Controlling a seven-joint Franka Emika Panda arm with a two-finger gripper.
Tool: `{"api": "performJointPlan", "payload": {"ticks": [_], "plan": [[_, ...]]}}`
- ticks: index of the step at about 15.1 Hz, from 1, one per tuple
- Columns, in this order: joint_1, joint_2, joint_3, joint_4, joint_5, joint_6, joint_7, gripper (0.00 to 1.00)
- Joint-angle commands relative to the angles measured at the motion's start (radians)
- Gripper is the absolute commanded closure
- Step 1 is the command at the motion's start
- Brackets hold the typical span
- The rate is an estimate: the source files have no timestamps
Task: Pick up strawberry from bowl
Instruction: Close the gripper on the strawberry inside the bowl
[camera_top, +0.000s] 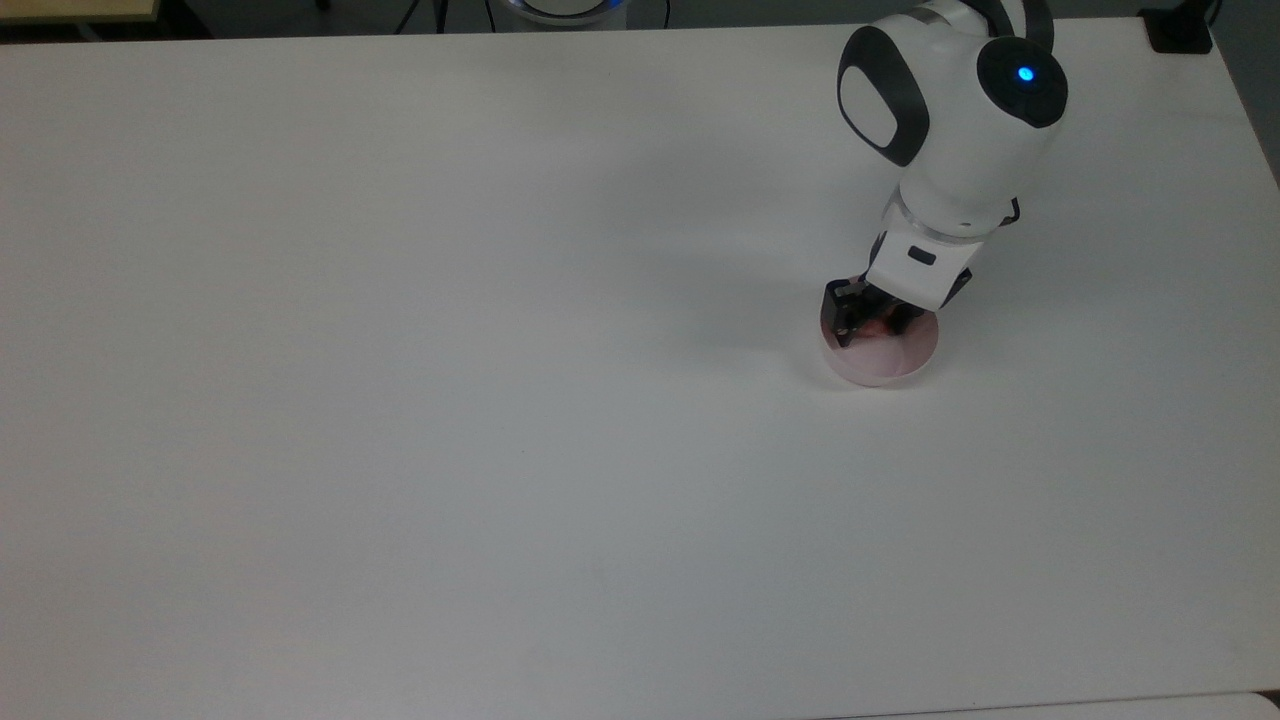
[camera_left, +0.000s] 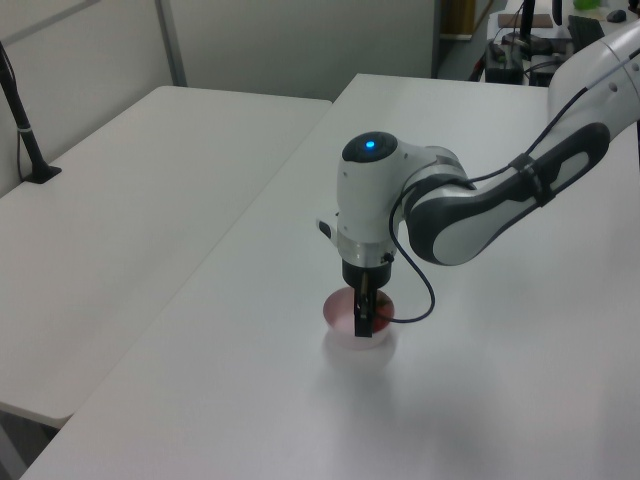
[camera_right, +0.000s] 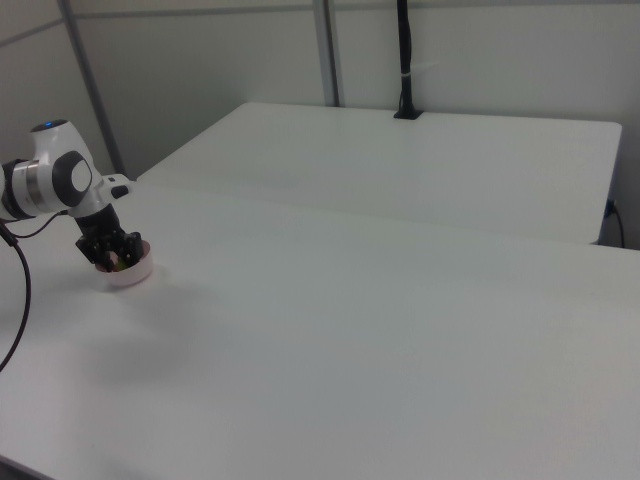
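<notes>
Strawberry sits inside the pink bowl, with the gripper lowered into that bowl, fingers around the fruit.

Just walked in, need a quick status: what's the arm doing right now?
The Panda arm has its gripper down inside the pale pink bowl near the top view's right side of the white table. The fingers sit close on either side of the red strawberry, which is mostly hidden between them. Whether they have actually clamped it can't be told. The bowl rests on the table and the strawberry hasn't been lifted out.
</notes>
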Motion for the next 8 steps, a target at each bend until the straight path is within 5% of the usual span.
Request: {"api": "performJointPlan", "payload": {"ticks": [1, 8], "plan": [[0.012, -0.011, 0.001, -0.026, -0.016, -0.017, -0.063, 0.61], [0.009, -0.046, -0.006, -0.013, -0.003, -0.059, -0.072, 0.69]]}}
